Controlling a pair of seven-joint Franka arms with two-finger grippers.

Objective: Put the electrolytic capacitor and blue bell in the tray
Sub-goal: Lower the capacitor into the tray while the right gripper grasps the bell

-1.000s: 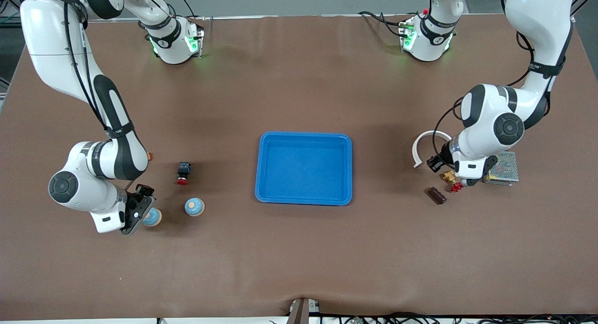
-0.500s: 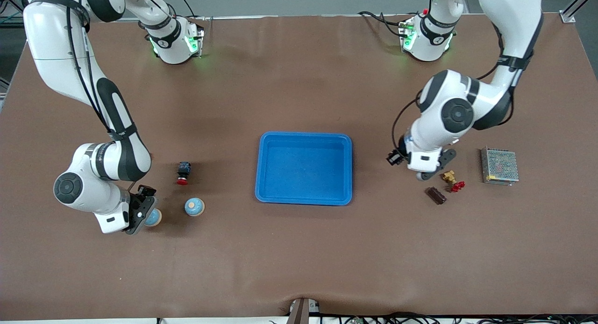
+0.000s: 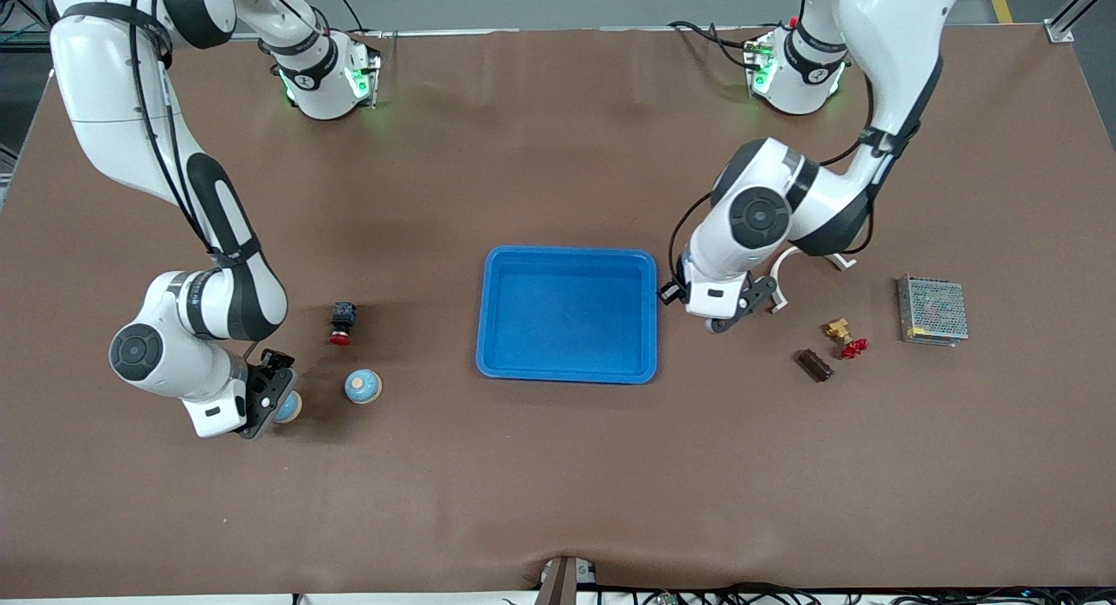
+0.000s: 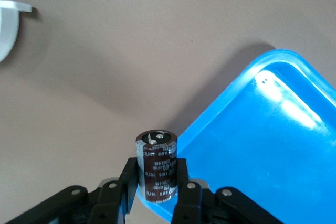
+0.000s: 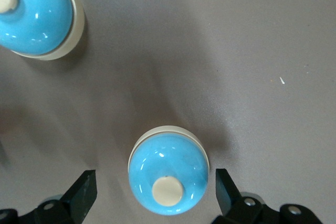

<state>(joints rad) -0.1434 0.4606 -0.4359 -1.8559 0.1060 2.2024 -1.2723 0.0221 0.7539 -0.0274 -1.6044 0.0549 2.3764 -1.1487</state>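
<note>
left gripper [image 4: 156,190]: clenching fingers [image 4: 127,182] on electrolytic capacitor [image 4: 156,167], hovering over tray [image 3: 567,374] rim at the left arm's end. right gripper [image 5: 157,195]: spreading released fingers [image 5: 84,195] around blue bell [image 5: 168,177], sitting on desk [image 3: 558,483] beside second blue bell [image 3: 363,386].

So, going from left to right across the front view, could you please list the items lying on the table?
Blue bell → red push button → second blue bell → tray → dark brown block → brass fitting → mesh box.
</note>
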